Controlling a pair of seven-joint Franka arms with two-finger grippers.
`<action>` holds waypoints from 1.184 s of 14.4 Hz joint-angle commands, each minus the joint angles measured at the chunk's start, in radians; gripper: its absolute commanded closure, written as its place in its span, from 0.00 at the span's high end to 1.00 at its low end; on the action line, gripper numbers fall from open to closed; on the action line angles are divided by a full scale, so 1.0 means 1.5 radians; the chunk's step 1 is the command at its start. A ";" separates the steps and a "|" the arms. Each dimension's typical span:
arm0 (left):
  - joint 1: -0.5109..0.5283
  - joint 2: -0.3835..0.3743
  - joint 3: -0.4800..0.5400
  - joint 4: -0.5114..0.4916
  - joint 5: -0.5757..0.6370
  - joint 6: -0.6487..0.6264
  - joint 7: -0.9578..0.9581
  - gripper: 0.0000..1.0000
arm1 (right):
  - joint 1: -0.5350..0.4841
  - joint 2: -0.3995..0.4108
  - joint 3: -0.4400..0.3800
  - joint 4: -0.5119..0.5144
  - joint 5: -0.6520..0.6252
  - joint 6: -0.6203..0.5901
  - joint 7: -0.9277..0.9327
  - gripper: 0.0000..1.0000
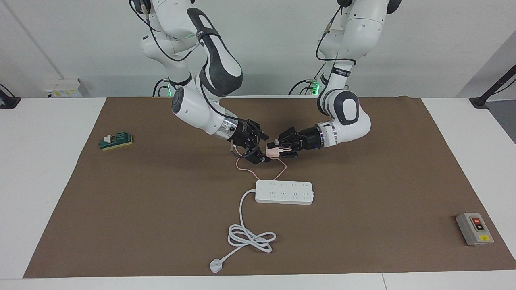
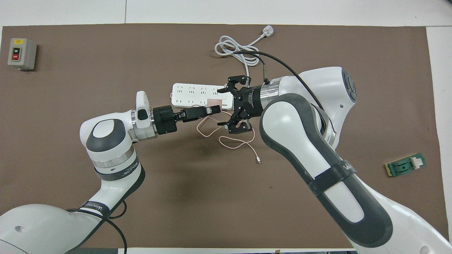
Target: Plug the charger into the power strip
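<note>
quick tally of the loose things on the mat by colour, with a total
pink: 1, the charger
white: 1, the power strip
green: 1, the block
grey: 1, the switch box
total: 4

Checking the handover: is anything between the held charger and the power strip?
Nothing visible. The left end effector holds the charger above the edge of the power strip; the power strip lies uncovered, and the open right end effector sits aside.
</note>
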 commanded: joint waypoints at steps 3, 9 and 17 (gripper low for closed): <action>0.003 -0.015 0.005 0.001 -0.007 0.020 0.011 0.00 | -0.016 -0.037 -0.008 0.000 -0.086 -0.005 -0.043 1.00; 0.013 -0.065 0.007 0.003 0.029 0.139 -0.035 0.00 | -0.077 -0.129 -0.008 0.002 -0.341 -0.171 -0.112 1.00; 0.102 -0.104 0.008 0.089 0.421 0.169 -0.361 0.00 | -0.182 -0.229 -0.007 0.001 -0.478 -0.281 -0.250 1.00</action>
